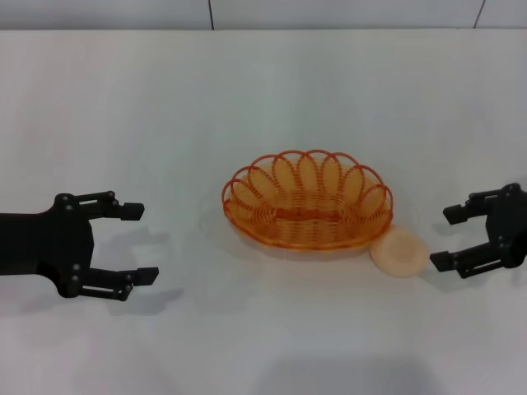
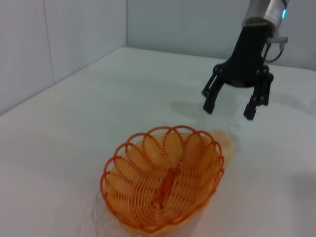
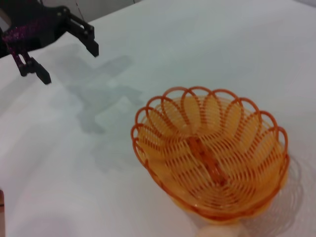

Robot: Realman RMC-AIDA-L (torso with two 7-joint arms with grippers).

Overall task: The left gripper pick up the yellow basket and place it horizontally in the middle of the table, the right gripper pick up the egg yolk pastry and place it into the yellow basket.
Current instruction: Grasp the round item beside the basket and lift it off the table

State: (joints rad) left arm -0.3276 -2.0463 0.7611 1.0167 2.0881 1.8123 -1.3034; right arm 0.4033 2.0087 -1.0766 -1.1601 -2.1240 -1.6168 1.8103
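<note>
Yellow basket [image 1: 307, 210] upright on the white surface [image 1: 165, 107], between both pincers, holding nothing. Egg yolk pastry [image 1: 398, 252] outside, touching its rim, just beside the wide-spread right pincer [image 1: 445, 238]. Left pincer [image 1: 140, 243] wide too, well apart.

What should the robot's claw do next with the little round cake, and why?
Probably the right gripper should slide in around the egg yolk pastry. The yellow basket already lies flat mid-table and is empty, the pastry sits on the table against its rim, and the jaws are open right beside it. The left gripper waits open, well clear.
</note>
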